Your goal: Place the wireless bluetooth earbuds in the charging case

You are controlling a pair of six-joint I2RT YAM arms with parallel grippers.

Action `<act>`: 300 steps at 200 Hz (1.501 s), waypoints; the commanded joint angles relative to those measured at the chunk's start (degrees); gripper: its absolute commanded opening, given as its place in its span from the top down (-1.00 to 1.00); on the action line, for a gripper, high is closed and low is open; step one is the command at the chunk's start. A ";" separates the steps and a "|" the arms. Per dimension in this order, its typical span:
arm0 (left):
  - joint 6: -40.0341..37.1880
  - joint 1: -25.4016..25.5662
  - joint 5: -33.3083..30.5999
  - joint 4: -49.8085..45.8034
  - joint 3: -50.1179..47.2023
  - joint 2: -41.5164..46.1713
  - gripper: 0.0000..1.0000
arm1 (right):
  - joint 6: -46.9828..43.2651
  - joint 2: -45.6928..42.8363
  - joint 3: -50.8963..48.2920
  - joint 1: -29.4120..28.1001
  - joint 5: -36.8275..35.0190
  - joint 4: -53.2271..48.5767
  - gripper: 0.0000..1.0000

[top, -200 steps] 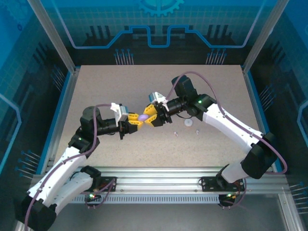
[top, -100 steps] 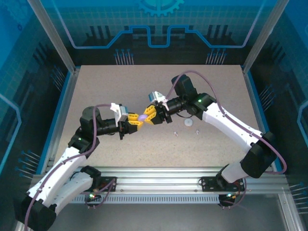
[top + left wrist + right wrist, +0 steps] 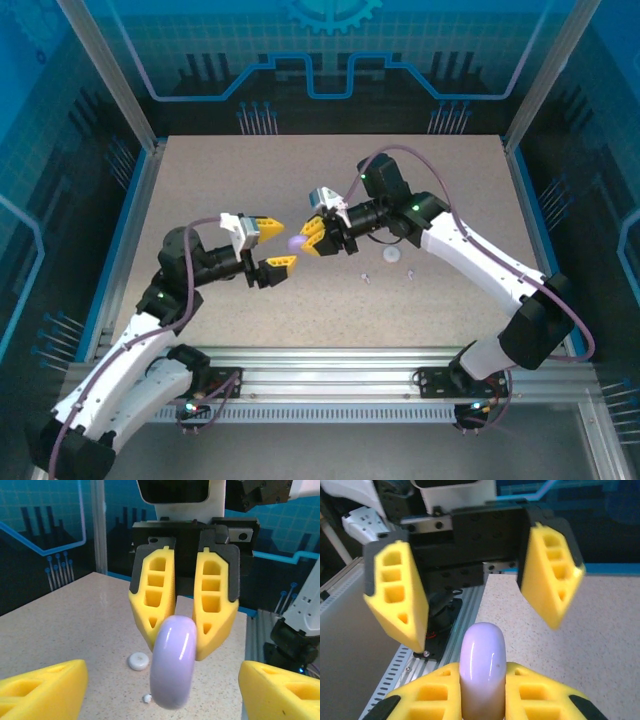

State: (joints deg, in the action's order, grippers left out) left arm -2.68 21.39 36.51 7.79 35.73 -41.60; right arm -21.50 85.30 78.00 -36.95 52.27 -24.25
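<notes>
**Right gripper pinches purple case, left jaws wide**

My right gripper (image 3: 309,240) is clamped narrow on the purple charging case (image 3: 173,665). The disc is held on edge, up off the table (image 3: 440,180), near its middle. The yellow fingers (image 3: 152,605) press the two flat faces, and most of the disc sticks out past the tips.

My left gripper (image 3: 273,245) faces it head-on with jaws spread wide. One finger sits to each side of the case, not touching it, and it holds nothing.

A white round case (image 3: 392,254) lies flat on the table just beside the right wrist. Two white earbuds lie loose on the table, one (image 3: 366,277) on the near side of the white round case and one (image 3: 410,273) to its right. Both are near it and not in any case, and they are too small for me to tell their pose. I can't tell whether the purple case holds anything.
</notes>
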 commanded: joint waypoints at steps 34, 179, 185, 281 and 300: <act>4.23 -3.11 -14.70 -8.15 3.05 2.58 -0.67 | 11.69 7.42 -0.46 2.14 -4.78 -2.01 0.67; 16.95 -13.48 -29.55 -21.11 7.14 -5.39 -0.76 | 31.60 41.57 22.69 -0.01 -7.03 -7.17 0.64; 16.98 -13.49 -29.54 -20.98 7.07 -5.57 -0.76 | 31.82 42.73 23.86 -0.04 -6.87 -7.76 0.64; 16.50 -13.48 -28.24 -19.93 7.40 -9.11 -0.74 | 36.17 54.30 32.20 0.57 -6.93 -10.69 0.64; 16.43 -13.49 -28.33 -19.32 6.92 -8.83 -0.73 | 36.44 55.15 32.74 0.65 -7.28 -11.17 0.64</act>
State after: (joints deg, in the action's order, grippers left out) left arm 13.61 8.40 8.16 -12.67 41.67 -50.89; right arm 13.37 138.69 108.68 -36.40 43.90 -33.15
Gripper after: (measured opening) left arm 0.869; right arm 0.182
